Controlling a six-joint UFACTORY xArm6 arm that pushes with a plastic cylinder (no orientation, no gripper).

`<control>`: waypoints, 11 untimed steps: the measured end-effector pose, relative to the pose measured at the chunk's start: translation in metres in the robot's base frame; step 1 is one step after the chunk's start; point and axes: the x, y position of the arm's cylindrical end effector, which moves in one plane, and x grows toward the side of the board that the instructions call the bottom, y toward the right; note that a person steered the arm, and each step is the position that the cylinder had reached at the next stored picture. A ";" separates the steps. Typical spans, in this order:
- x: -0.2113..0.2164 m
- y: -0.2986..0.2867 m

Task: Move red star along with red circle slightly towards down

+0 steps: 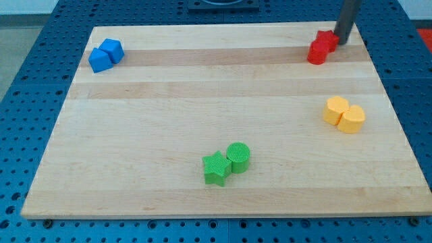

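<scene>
red star and red circle sit touching near the worktop top-right corner. no pincer here, just my tip, holding nothing, just right of the star. approach step seemingly; next calls for pushing both downward.

The dark rod comes down from the view's top edge, at about one o'clock from the centre of the view. It stands almost upright, with only a small lean. My tip is at the far right part of the desk. No other part of the arm is visible.
</scene>
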 end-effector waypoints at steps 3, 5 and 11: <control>0.115 0.009; -0.080 0.003; 0.112 -0.021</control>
